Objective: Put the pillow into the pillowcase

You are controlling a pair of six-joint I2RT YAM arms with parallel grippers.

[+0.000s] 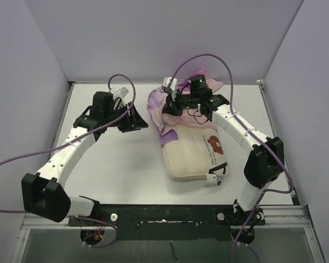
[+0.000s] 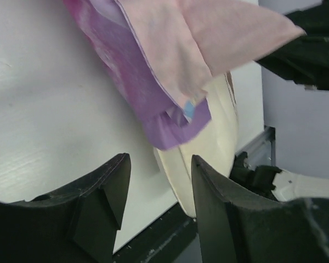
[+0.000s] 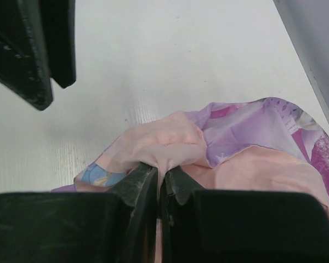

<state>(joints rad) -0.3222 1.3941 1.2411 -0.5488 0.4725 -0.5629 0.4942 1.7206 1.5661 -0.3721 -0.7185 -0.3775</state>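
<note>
Nearest to us, on the right half of the table [image 1: 120, 170], the pillow [image 1: 189, 156] lies flat, with its long side running away from us. Its small tag [image 1: 212, 179] is at the near right corner, and the brown bear face [image 1: 215, 143] is close to the right edge. Farther away, the pillowcase [image 1: 158, 101] is bunched over the far end of the pillow. We see it purple outside and pale pink inside, and one purple corner lies on the far left corner of the pillow. The right hand [image 3: 160, 178] is closed tight on a fold of the pale pink cloth and holds it. The left hand [image 2: 156, 164] is just beside the pillowcase, on its left side. Its fingers are about half wide, with nothing between them, and they do not touch the cloth.
</note>
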